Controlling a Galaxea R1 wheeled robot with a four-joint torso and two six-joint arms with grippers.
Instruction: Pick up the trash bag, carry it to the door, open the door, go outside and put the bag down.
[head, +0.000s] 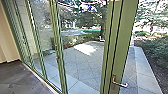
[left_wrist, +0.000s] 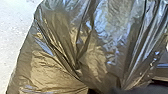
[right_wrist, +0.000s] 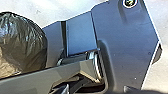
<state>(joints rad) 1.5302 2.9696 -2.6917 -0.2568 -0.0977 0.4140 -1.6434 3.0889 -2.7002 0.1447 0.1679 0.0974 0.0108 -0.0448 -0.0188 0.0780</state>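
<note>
The dark, shiny trash bag (left_wrist: 100, 50) looms large in the left wrist view, its plastic gathered in folds toward one spot. In the right wrist view a rounded part of the trash bag (right_wrist: 22, 42) appears beside the robot's own plate and bar. A green-framed glass door (head: 120, 47) with a metal lever handle (head: 120, 83) stands in the head view, with paving seen through and beyond it. How the fingers of either gripper stand cannot be made out.
Green-framed glass panels (head: 56, 47) run along the left, above a dark indoor floor (head: 20, 77). Outside lies a paved yard (head: 87, 60) with a sunlit patch, bordered by bushes (head: 157, 50) on the right and trees farther off.
</note>
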